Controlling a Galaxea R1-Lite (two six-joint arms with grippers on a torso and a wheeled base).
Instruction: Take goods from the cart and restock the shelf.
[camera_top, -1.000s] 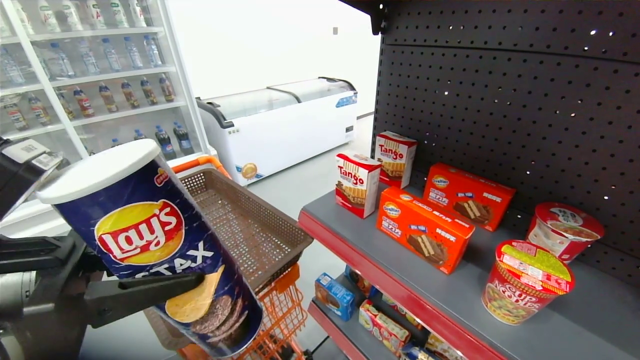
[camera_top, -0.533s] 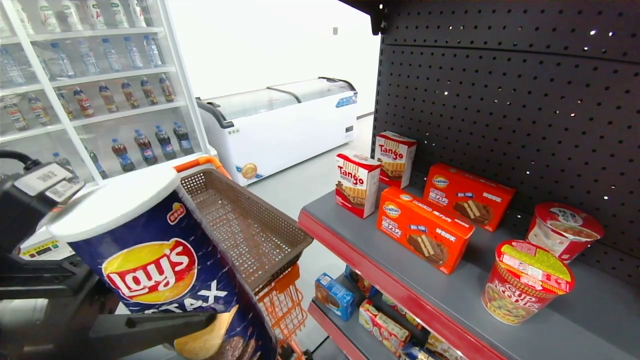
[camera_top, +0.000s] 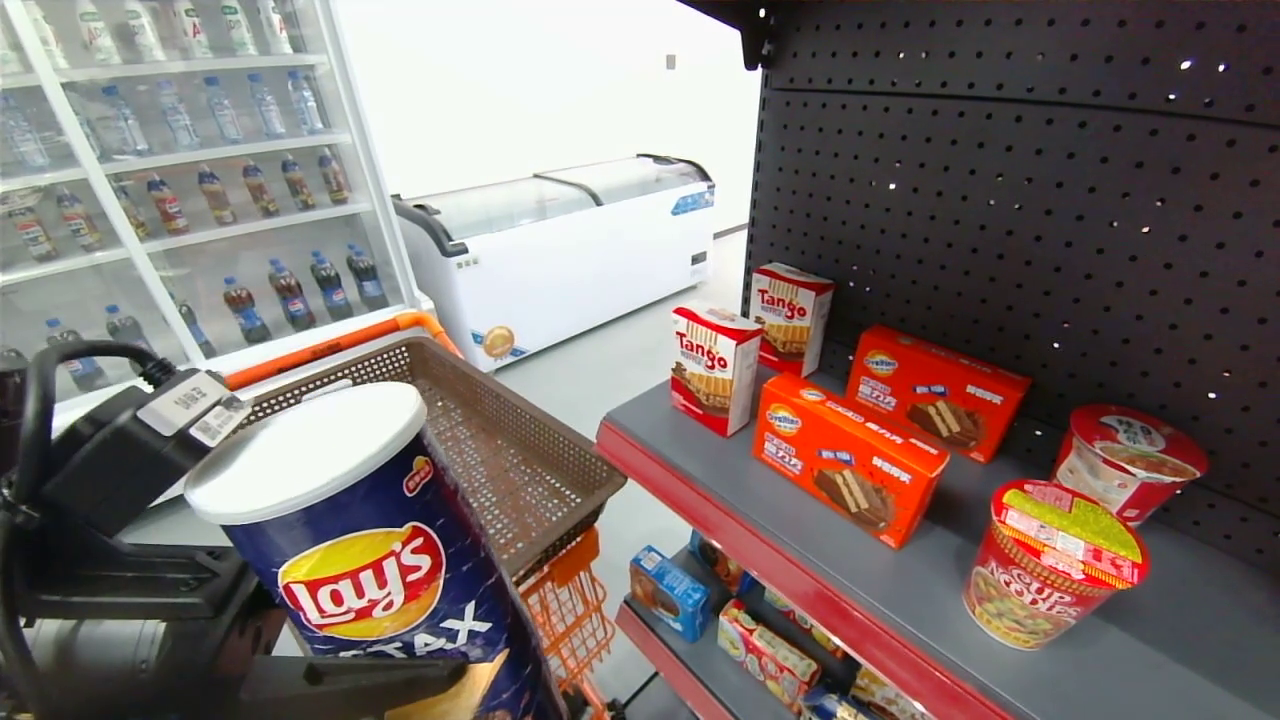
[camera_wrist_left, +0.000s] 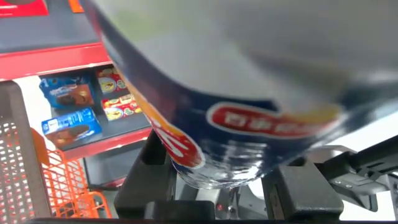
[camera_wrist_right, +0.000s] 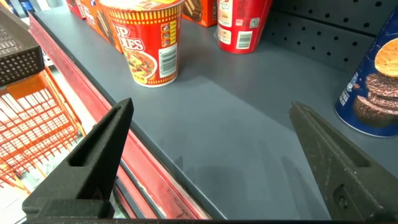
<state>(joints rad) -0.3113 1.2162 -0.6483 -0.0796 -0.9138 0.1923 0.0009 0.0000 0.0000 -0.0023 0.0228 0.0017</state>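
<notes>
Far left: glass-door drinks fridge (camera_top: 180, 150) in the background. Left gripper (camera_top: 310, 650) clenched on the chip can (camera_top: 370, 560): one finger (camera_top: 380, 675) across the can's front, low on the body, the other side hidden behind it. Can is blue with a white lid up top, tilted a little, held in the air at the near-left corner of the cart's brown basket (camera_top: 500, 450), well left of the shelf and not on it. Left wrist view agrees: can body (camera_wrist_left: 249, 93) sits between both pads (camera_wrist_left: 149, 174). Orange wire cart frame (camera_top: 560, 620) under the basket. White chest freezer (camera_top: 560, 250) behind. Then the shelf (camera_top: 720, 480), grey deck, red front edge, black pegboard (camera_top: 1000, 200) at the back. On it: two white-red wafer boxes (camera_top: 715, 370) upright, two orange boxes (camera_top: 850, 460) standing on their long edges, two red noodle cups (camera_top: 1050, 560) upright. Lower shelf holds a blue box (camera_top: 670, 590) and other packs. Right gripper (camera_wrist_right: 208, 162) released, jaws wide apart, over a bare stretch of shelf deck (camera_wrist_right: 249, 137), with a noodle cup (camera_wrist_right: 149, 43) beyond it and a blue cookie tube (camera_wrist_right: 373, 87) off to one side.
</notes>
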